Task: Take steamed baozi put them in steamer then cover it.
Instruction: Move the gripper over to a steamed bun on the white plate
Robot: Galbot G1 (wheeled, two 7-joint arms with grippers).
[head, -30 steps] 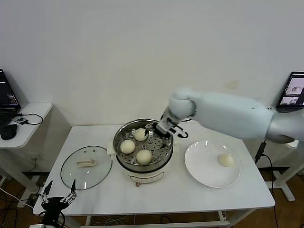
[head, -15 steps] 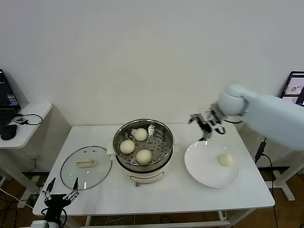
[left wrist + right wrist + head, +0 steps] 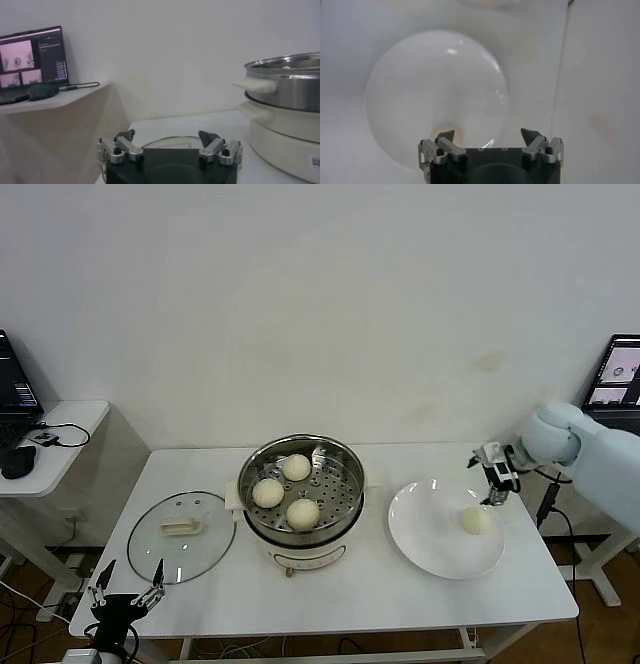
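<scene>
Because the right claw (image 3: 495, 484) hangs wide beside the last bun (image 3: 477, 521), a skewed descent could roll it off the plate (image 3: 425, 534).

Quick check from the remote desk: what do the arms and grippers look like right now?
The right arm has a smooth, rounded pale grey-white shell with a ball-like wrist joint. The right gripper and left gripper match: black body, silver metal finger links with dark tips. A thin black cable runs near the right wrist.
</scene>
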